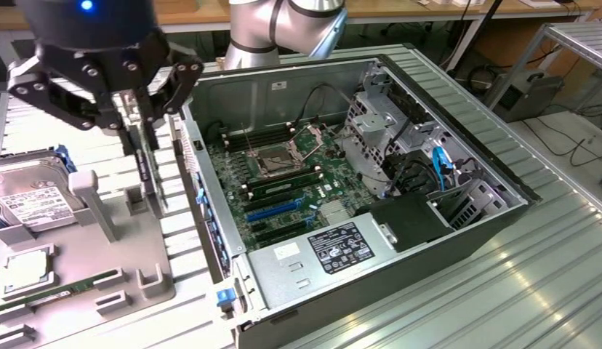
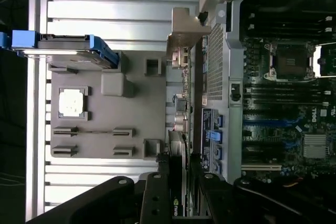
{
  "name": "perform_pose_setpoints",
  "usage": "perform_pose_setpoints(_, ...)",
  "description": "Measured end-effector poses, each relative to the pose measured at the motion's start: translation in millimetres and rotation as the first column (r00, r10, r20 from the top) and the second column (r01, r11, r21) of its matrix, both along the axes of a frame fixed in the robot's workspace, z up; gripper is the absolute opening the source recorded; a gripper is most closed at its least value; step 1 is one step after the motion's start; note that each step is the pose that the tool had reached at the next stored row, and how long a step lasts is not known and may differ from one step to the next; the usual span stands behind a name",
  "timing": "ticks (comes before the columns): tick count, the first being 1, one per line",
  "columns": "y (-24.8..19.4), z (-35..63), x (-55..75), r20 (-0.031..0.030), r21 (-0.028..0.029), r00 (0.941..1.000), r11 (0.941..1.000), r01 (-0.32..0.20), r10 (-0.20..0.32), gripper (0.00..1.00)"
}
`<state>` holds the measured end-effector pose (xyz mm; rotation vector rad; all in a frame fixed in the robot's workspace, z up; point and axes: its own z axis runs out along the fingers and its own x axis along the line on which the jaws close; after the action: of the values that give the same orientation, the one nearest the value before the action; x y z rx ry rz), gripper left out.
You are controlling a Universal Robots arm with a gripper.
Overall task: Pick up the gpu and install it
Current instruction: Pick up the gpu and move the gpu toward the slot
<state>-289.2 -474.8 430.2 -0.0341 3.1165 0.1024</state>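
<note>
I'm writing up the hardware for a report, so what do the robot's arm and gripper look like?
The gripper is black, with jointed linkage fingers studded with silver bolts, and a blue light glows on its round body. The arm is silver-grey, built from rounded tube sections.

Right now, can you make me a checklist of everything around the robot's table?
Surface: ribbed metal table with a gray tray at the exterior view's left.
Job's things: gpu held upright at the tray's edge, beside the open computer case; not yet inside it.
Clutter: hard drive, memory stick and square chip on the tray.
Grippers: gripper closed on the gpu's top.
Cables: blue cable and black cables inside the case.
Surroundings: wooden bench behind; loose floor cables at the exterior view's right.
</note>
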Motion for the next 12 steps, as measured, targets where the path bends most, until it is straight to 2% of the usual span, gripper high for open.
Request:
perform_pose_setpoints(3, -2.3, 4.5, 17.3, -0.0020, 0.0028, 1.0000, 1.0000, 0.000, 0.000, 0.26)
perform_pose_setpoints(12, -2.7, 5.7, 61.6, -0.0070, 0.0092, 1.0000, 1.0000, 0.000, 0.000, 0.26)
